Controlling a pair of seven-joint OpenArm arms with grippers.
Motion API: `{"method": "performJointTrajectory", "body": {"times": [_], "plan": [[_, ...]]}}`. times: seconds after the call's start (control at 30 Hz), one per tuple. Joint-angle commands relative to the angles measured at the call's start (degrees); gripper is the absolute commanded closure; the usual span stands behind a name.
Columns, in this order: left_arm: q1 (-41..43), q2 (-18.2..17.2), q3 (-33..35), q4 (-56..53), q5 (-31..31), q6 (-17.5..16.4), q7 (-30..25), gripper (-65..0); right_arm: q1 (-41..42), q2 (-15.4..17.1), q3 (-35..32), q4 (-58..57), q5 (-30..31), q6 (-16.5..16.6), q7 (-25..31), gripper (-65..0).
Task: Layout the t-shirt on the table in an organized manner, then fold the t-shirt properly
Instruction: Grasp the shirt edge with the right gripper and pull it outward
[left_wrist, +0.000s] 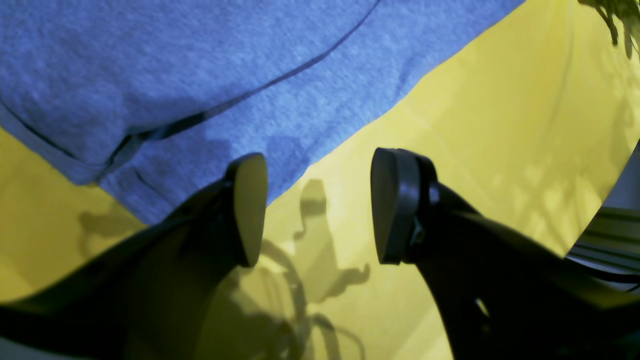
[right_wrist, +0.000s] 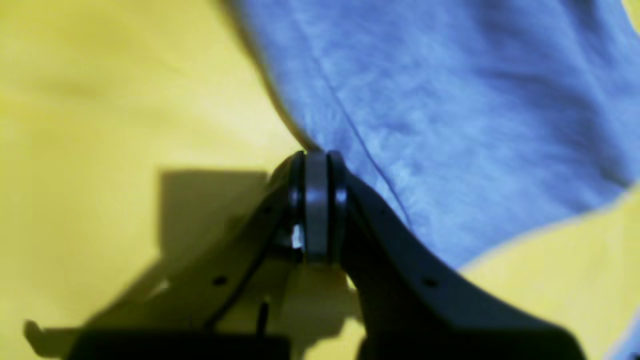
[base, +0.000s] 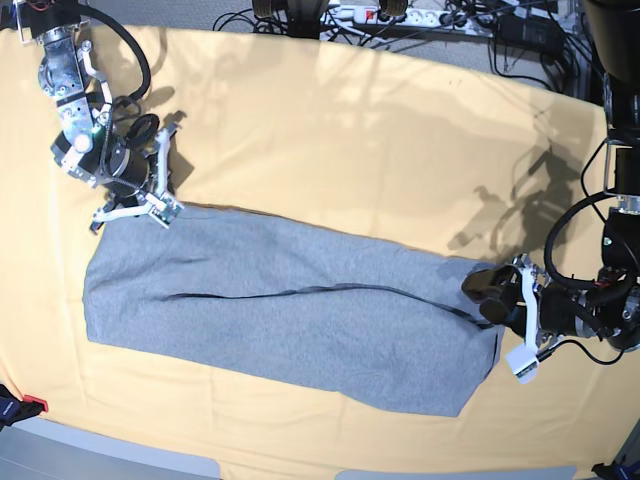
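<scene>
A heather-grey cotton t-shirt (base: 290, 310) lies on a very large desk (base: 350, 130) covered in pale yellow-orange cloth. In the base view the shirt forms a long band running from the far left toward the near right, plain grey side up, with no lettering showing. A dark fold line runs along its length, so the shirt seems already doubled lengthwise into a narrow strip.

The right pincer (base: 155, 205) sits at the shirt's far left corner. In the right wrist view its jaws are pressed together right at the cloth's edge (right_wrist: 316, 207). Whether fabric is caught between the pads cannot be told from these pictures.

The left pincer (base: 525, 335) waits at the shirt's near right end, just beside the hem. In the left wrist view its jaws are spread wide (left_wrist: 317, 205), holding nothing, one pad over the grey cloth and the other over bare desk.

As a judgement, laying the shirt out looks finished and the first lengthwise fold looks done. What seems left is folding the strip across its length, which likely needs both ends gripped.
</scene>
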Motion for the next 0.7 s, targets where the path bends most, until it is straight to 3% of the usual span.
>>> {"method": "performJointTrajectory", "body": {"times": [0.0,0.13,0.37,0.5,0.67], "plan": [[-1.8,-0.9,-0.5,0.8,-0.9,-0.3,-0.8,-33.7,1.6,1.1,0.7,1.3,-0.7,-0.3,-1.8,0.0],[-1.8,-0.9,-0.5,0.8,-0.9,-0.3,-0.8,-33.7,4.9,3.2,0.7,3.7,3.6,0.0,-5.6,0.0],[-1.8,-0.9,-0.5,0.8,-0.9,-0.3,-0.8,-33.7,9.0,6.8,0.7,5.8,10.3,4.4,-7.3,0.0],[-1.8,-0.9,-0.5,0.8,-1.0,-0.3,-0.8,-33.7,11.8,7.0,0.7,5.8,15.1,7.6,-2.3,0.0],[-1.8,-0.9,-0.5,0.8,-1.0,-0.3,-0.8,-33.7,14.7,6.2,0.5,2.1,12.0,8.8,5.3,0.0]]}}
